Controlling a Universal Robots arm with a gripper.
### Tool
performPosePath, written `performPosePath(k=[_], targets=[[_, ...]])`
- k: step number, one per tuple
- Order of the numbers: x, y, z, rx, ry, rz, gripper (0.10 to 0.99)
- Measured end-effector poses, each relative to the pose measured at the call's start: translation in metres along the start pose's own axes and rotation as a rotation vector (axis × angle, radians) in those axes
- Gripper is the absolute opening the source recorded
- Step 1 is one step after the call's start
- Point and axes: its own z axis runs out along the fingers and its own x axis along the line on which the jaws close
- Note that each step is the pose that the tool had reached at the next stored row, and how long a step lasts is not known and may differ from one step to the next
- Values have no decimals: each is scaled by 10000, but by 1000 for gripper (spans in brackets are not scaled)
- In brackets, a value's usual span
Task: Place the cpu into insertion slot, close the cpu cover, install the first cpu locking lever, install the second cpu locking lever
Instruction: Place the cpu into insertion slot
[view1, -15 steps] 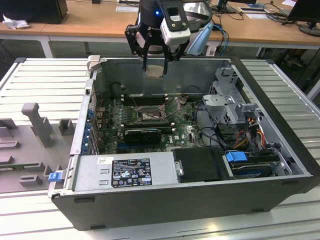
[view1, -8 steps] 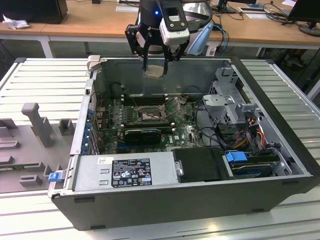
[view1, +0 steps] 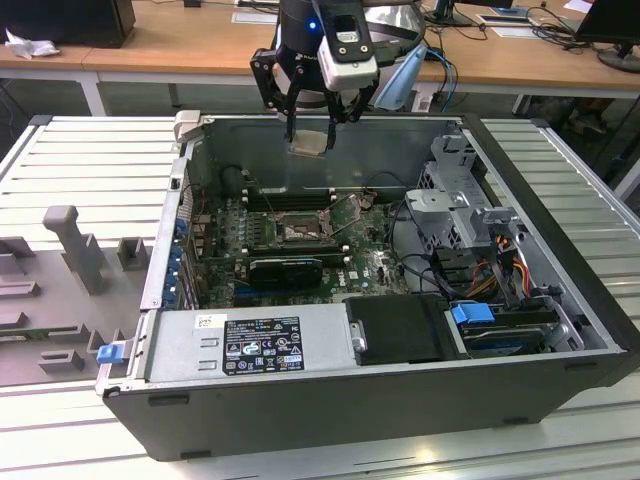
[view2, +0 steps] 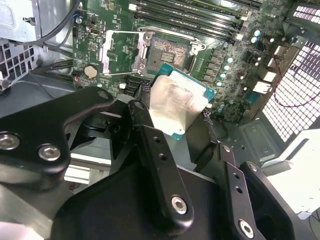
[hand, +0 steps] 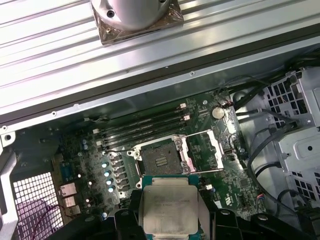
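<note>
My gripper (view1: 311, 132) hangs over the back wall of the open computer case (view1: 560, 300), shut on the cpu (view1: 309, 141). In the first wrist view the cpu's (view2: 177, 102) silvery face sits level between the black fingers (view2: 141, 120), and the gripper (hand: 170, 212) holds the cpu (hand: 170, 205) by two opposite edges. Below it on the green motherboard lies the insertion slot (view1: 299, 229), its dark pin field (hand: 161, 161) bare. The cpu cover (hand: 204, 149) is swung open and lies beside the slot (view2: 168, 49), seen as a silvery frame (view2: 121, 53).
RAM slots (view1: 288, 197) run behind the socket and a black graphics card (view1: 286, 268) lies in front of it. A power supply (view1: 250, 345), drive cage (view1: 455, 205) and cables (view1: 500, 265) fill the case's front and the exterior view's right. Grey fixtures (view1: 75, 245) stand on the ribbed table.
</note>
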Motion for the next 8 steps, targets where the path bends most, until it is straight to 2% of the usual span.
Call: performPosePath(k=[8], targets=[[0,0,0,-4,-15,161,529]])
